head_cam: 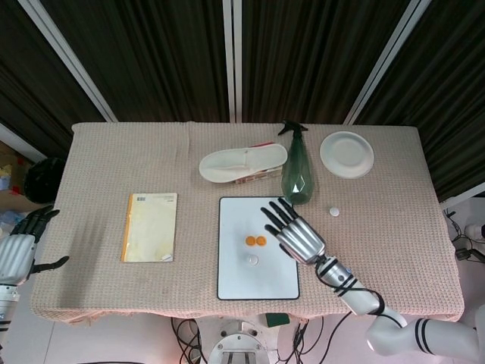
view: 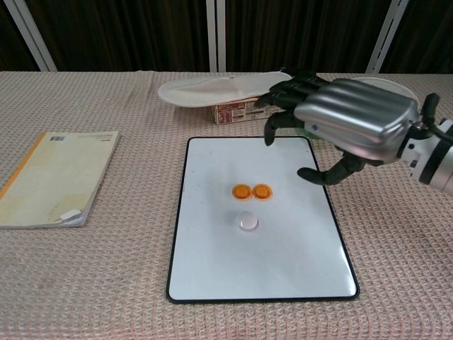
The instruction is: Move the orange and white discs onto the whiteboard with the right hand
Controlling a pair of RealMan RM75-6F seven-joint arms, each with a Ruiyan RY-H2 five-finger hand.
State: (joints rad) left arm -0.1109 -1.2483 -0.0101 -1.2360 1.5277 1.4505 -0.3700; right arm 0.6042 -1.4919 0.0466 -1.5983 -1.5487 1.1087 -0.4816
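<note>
The right hand (view: 350,127) hangs above the far right corner of the whiteboard (view: 283,262), its fingers spread and curved downward with nothing in them; in the head view the same hand (head_cam: 294,232) sits over the board's right edge, palm down. On the whiteboard lie two orange discs (view: 252,191), side by side and touching or nearly so, around the middle of the board, and one white disc (view: 248,223) just nearer than them, apart from both. A second white disc (head_cam: 334,211) rests on the tablecloth (head_cam: 379,227) to the right of the board, near the green spray bottle (head_cam: 296,174), which stands just beyond the board's far right corner. Further right and far sits a white plate (head_cam: 346,154). Beyond the board's far edge a white slipper (view: 219,88) lies across a small box (view: 251,110). A yellow notebook (head_cam: 150,226) lies flat, well to the left of the board. The left hand (head_cam: 21,246) is off the table's left edge, low, its fingers apart and holding nothing.
</note>
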